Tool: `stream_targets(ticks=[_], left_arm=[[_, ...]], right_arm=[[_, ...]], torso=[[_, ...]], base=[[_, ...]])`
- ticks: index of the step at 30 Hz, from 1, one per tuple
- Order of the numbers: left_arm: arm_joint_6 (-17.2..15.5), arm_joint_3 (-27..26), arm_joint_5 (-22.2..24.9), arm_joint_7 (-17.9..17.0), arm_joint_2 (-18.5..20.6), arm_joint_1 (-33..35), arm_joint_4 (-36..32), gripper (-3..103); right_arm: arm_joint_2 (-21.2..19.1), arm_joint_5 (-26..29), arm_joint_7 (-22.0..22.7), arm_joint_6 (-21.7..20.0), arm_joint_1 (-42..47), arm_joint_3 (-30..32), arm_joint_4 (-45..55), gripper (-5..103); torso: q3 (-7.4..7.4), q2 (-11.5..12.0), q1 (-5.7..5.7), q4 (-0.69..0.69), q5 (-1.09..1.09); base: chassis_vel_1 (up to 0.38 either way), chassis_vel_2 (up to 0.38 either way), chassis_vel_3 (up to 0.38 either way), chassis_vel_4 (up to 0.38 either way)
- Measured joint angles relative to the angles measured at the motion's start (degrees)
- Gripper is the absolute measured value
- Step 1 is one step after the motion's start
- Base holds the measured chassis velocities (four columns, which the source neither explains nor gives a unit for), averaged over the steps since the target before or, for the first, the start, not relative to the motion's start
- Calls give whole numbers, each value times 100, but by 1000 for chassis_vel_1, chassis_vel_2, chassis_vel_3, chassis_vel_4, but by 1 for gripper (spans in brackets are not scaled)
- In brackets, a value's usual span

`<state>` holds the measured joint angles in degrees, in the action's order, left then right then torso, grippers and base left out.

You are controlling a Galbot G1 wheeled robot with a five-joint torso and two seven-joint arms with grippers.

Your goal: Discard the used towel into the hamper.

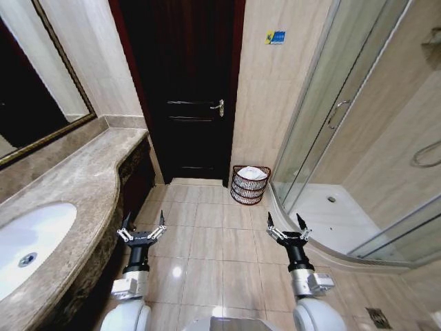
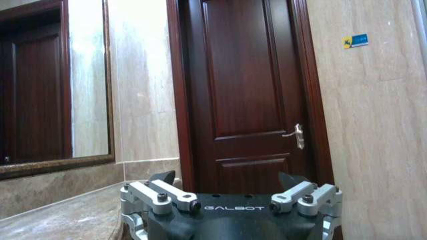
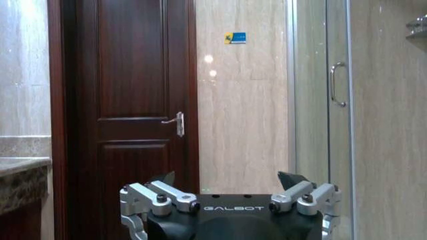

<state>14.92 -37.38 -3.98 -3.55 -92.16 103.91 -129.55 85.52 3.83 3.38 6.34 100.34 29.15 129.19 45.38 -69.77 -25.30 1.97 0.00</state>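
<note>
The hamper (image 1: 249,185), a small round dark red-brown open-weave basket, stands on the floor against the wall between the door and the shower. A white towel (image 1: 252,173) lies inside it at the top. My left gripper (image 1: 144,222) hangs open over the floor tiles beside the vanity, well short of the hamper. To its right, my right gripper (image 1: 286,223) is open too, near the shower's curved edge. Both are empty. In the wrist views the left gripper (image 2: 229,178) and the right gripper (image 3: 230,178) face the door with fingers spread.
A marble vanity counter (image 1: 76,186) with a white sink (image 1: 31,241) runs along the left. A dark wooden door (image 1: 182,89) is straight ahead. The glass shower enclosure (image 1: 344,138) with its raised curved base fills the right. Tiled floor (image 1: 207,241) lies between.
</note>
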Motion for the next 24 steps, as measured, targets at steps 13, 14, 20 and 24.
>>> stream_targets(ticks=[13, 14, 20, 24], left_arm=[[-3, 1, -4, 0, 2, 0, 2, 100], [-3, 1, -4, 0, 2, 1, 2, 100], [-3, 1, -4, -1, 2, 1, 3, 100], [-3, 1, -4, -1, 2, 1, 3, 100]], right_arm=[[1, 3, 7, -10, -5, -1, 0, 100], [1, 3, 7, -11, -5, -1, 0, 100], [0, 3, 9, -13, -6, 1, 0, 100], [0, 2, 10, -14, -6, 1, 1, 100]], torso=[[0, 0, 0, 0, 0], [0, 0, 0, 0, 0], [0, 0, 0, 0, 0], [0, 0, 1, 0, 0]], base=[[0, 0, 0, 0], [0, 0, 0, 0], [0, 0, 0, 0], [0, 0, 0, 0]])
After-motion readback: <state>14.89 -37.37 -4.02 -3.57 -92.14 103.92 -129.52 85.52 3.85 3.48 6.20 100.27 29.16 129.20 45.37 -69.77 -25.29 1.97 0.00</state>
